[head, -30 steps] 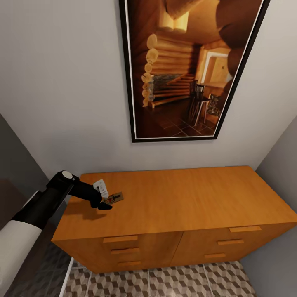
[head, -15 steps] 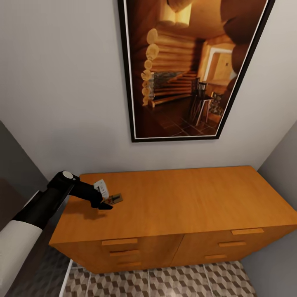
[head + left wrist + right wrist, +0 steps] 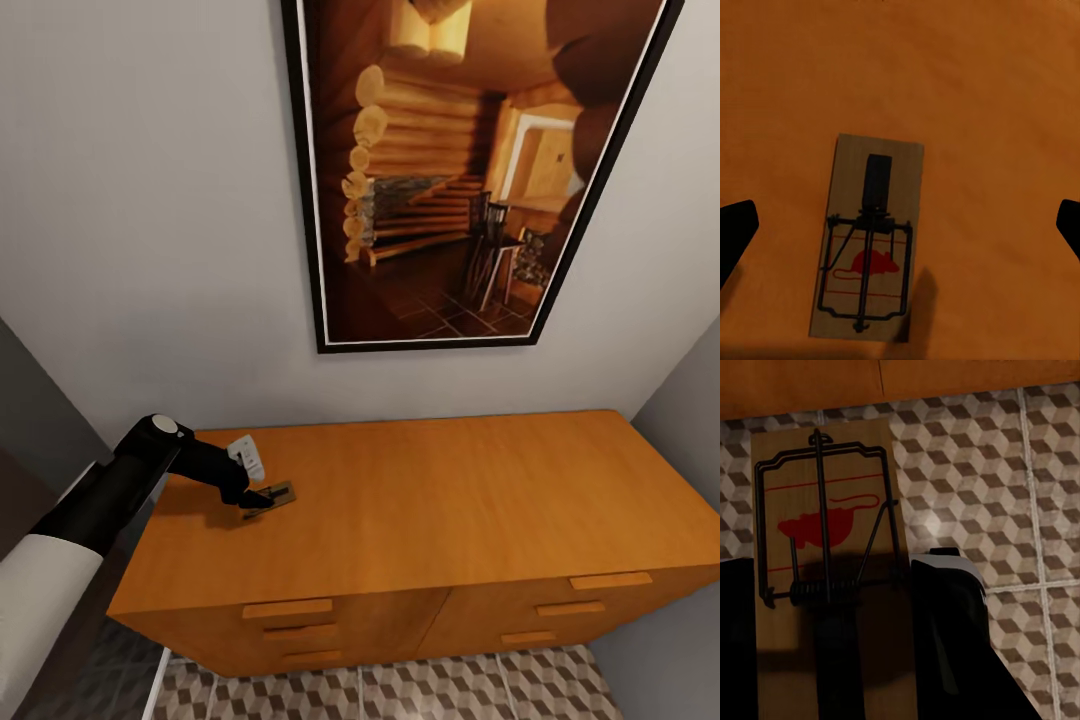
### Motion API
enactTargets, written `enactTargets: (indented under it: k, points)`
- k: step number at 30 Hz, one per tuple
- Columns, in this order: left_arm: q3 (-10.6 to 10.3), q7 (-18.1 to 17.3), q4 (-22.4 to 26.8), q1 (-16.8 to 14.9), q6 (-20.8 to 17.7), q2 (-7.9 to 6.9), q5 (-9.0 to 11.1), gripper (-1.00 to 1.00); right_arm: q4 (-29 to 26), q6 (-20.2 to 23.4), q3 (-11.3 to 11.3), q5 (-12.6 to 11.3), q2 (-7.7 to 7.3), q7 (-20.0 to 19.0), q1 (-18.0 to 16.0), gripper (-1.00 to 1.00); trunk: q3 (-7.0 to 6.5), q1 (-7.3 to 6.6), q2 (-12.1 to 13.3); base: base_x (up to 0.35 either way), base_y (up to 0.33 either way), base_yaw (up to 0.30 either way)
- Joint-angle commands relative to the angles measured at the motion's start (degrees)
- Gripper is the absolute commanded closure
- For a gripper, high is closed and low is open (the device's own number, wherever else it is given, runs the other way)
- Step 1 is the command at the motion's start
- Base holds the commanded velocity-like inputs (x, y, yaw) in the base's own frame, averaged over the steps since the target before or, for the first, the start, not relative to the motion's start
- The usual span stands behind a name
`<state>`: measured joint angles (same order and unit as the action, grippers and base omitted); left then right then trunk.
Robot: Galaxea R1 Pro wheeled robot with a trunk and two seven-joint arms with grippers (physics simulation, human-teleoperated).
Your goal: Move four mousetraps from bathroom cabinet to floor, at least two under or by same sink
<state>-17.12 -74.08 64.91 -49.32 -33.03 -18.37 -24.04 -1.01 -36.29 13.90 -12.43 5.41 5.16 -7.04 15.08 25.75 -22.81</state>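
Observation:
One mousetrap point(image 3: 279, 493), a small wooden board with dark wire and a red mouse print, lies flat on the left part of the orange-brown cabinet point(image 3: 450, 500) top. My left gripper point(image 3: 257, 497) hangs just over it, open, its fingertips point(image 3: 735, 234) standing wide to either side of the mousetrap point(image 3: 874, 240). Another mousetrap point(image 3: 825, 547) sits between the dark fingers of my right gripper point(image 3: 832, 660), which is shut on it above the cube-patterned bathroom floor point(image 3: 975, 472). The sink is out of view.
A large framed picture point(image 3: 450, 170) of a log interior hangs on the wall above the cabinet. Grey walls close in on both sides. A strip of patterned floor point(image 3: 380, 690) runs along the front of the cabinet's drawers point(image 3: 290, 608).
The head camera has shifted a little, so the whole picture has moved. My left gripper has moved forward with my body, over the mousetrap.

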Motion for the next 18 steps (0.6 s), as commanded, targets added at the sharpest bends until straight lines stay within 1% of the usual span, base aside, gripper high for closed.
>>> enactTargets:
  k: [1, 9, 18]
  points:
    - [-0.09, -0.28, 0.08, -0.06, -0.58, -0.03, -0.21, -1.00, 0.04, -0.18, 0.50, -0.49, 0.00, 0.12, -0.05, 1.00, 0.11, 0.03, -0.11, 0.004, 0.000, 0.000]
    - [-0.10, -0.28, 0.10, -0.07, -0.60, 0.00, -0.22, -1.00, 0.04, -0.18, 0.51, -0.49, -0.04, 0.12, 0.00, 1.00, 0.18, 0.03, -0.11, 0.001, 0.000, 0.000]
    - [-0.10, -0.28, 0.05, -0.06, -0.57, 0.02, -0.22, -1.00, 0.04, -0.18, 0.51, -0.49, -0.05, 0.12, -0.02, 1.00, 0.70, 0.03, -0.11, 0.000, 0.000, 0.000]
